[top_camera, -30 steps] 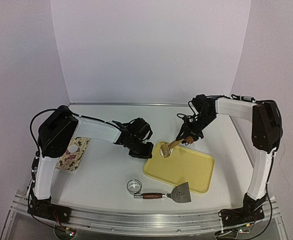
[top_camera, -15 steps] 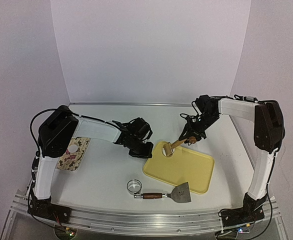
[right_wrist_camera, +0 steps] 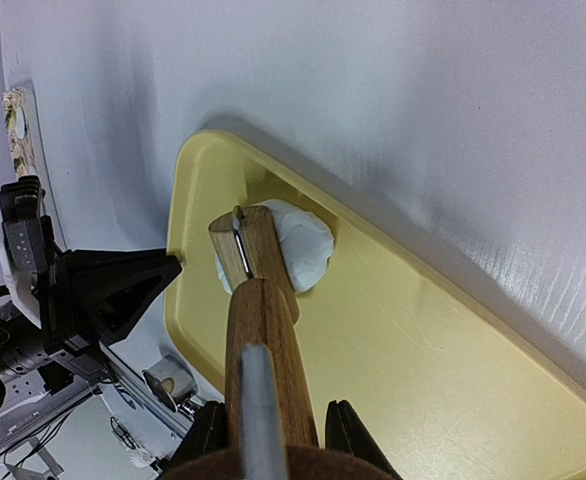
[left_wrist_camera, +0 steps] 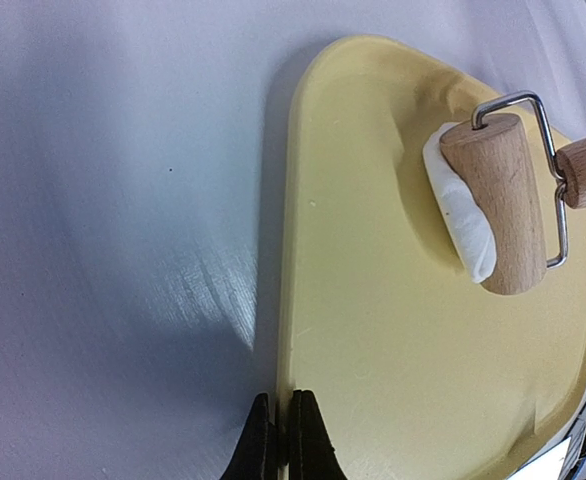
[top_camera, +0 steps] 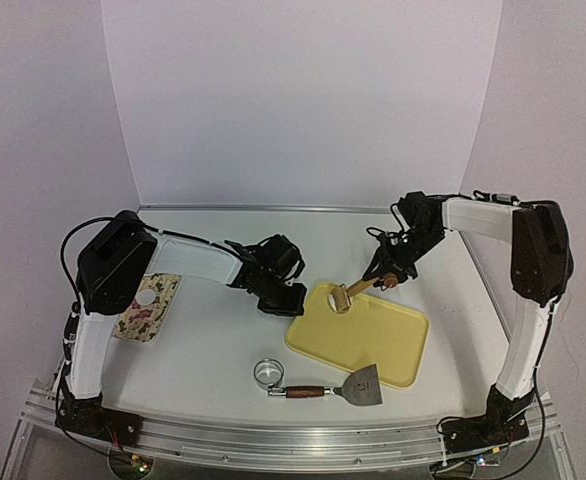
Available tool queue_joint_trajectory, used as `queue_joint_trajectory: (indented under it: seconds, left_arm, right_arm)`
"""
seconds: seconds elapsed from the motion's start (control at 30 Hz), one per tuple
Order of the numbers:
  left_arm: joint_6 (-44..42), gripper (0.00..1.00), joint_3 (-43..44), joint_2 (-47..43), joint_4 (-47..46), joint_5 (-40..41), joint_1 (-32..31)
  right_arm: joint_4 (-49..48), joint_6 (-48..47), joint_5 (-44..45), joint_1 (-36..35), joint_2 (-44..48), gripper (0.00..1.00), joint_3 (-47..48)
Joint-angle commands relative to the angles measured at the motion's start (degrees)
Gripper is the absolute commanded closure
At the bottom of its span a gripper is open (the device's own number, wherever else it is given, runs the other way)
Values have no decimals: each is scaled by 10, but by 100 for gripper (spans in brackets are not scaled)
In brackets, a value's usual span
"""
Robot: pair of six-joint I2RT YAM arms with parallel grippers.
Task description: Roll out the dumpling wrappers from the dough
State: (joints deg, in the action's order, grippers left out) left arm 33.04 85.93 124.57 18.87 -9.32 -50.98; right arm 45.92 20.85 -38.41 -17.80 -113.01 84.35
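Roller point(left_wrist_camera: 498, 200) pulled rightward; dough point(left_wrist_camera: 455, 205) under it, beyond right tool point(right_wrist_camera: 276, 430)

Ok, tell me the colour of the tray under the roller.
Pale yellow all over, no pattern. The tray shows best in the left wrist view.

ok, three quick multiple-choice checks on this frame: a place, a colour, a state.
1. Where is the dough? A) on the floral mat B) on the board, under the roller C) beside the ring cutter
2. Board colour? A) blue B) red C) yellow
3. State of the right fingers? A) open, empty B) shut on the roller handle C) shut on the scraper
Key: 1 B, dough sits under the roller on the board; 2 C, plainly yellow; 3 B, they clamp the wooden handle.
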Motion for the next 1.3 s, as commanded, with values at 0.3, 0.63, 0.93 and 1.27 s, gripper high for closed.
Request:
queue_joint_trajectory:
  seconds: [0.3,0.63,0.93,1.27]
  left_arm:
    - [5,100,0,16,93,70,38]
    - [3,100,5,19,95,68,39]
    - [1,100,11,22,98,66,40]
    - [2,100,8,20,97,65,40]
  right_arm:
    - [119,-11,350,56,-47,100,-56]
    - [118,-18,354,72,-39,100,-68]
    - [119,-25,357,85,-30,100,-78]
    - [118,-29,363,97,-22,100,-87]
